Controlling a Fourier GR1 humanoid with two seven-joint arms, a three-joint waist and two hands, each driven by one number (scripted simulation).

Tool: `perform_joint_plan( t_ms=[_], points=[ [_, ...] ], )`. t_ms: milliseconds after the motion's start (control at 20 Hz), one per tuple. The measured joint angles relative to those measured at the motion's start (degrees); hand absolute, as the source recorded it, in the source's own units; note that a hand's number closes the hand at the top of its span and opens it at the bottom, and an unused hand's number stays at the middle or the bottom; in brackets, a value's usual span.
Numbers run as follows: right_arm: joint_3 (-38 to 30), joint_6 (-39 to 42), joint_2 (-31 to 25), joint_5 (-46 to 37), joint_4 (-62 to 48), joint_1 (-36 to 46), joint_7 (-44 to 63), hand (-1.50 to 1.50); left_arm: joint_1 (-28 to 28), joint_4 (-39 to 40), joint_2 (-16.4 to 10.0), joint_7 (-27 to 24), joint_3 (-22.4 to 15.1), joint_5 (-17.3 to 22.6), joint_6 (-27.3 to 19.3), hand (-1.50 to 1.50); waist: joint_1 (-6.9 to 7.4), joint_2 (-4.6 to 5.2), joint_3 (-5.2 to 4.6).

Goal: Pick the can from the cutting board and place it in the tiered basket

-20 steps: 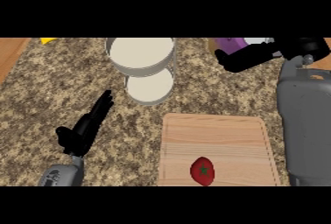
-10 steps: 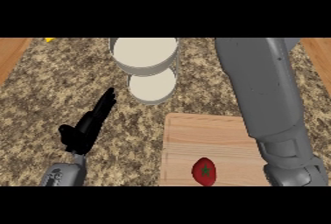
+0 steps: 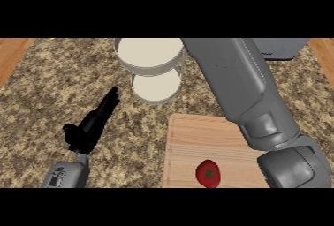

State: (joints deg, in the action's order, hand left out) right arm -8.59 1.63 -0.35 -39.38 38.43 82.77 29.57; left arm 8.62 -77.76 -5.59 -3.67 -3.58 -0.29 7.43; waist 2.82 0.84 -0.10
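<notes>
A wooden cutting board (image 3: pixel 195 141) lies at the lower middle of the counter. On its near part rests a small red rounded object (image 3: pixel 209 173) with a dark star-shaped mark; no can shows. The tiered basket appears as two round cream tiers, a large one (image 3: pixel 150 53) at the top and a smaller one (image 3: pixel 157 86) just below it. My left hand (image 3: pixel 91 126) is held open over the counter left of the board, fingers straight and pointing away. My right forearm (image 3: pixel 244 92) crosses the board's right side up to the top edge; its hand is out of view.
The speckled stone counter (image 3: pixel 58 88) has wooden edges at the far left and far right. A grey object (image 3: pixel 280 46) sits at the top right behind my right arm.
My right arm has swung from the right edge leftward across the view, and its hand has gone past the top edge. The left hand has stayed where it was.
</notes>
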Motion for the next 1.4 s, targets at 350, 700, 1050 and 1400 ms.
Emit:
perform_joint_plan(
  t_ms=[350, 700, 1050, 1400],
  points=[
    [3.15, -6.68, 0.28, 6.64, -11.91, 4.46, -4.28, 1.5, 0.73, 0.33, 0.8, -0.22, -0.74, -0.61, 0.02, 0.0, 1.43, 0.19, -0.02],
    [1.9, -9.77, 0.34, 15.72, -19.33, 7.37, -6.07, 1.5, 2.21, 1.45, 1.36, -0.39, -1.17, -0.91, 0.37, 0.0, 2.55, 0.42, -0.06],
    [-3.42, -9.63, 0.34, 26.19, -24.34, 8.99, -1.54, -1.5, 1.75, 1.57, 1.31, -0.7, -1.01, -1.23, 0.13, 0.0, 2.27, 0.2, -0.03],
    [-4.06, -19.28, 0.35, 28.93, -24.75, 10.21, -4.0, -1.5, 1.78, 2.46, 1.02, -1.29, 0.01, -1.08, -0.04, 0.0, 0.88, 0.0, -0.02]
  ],
)
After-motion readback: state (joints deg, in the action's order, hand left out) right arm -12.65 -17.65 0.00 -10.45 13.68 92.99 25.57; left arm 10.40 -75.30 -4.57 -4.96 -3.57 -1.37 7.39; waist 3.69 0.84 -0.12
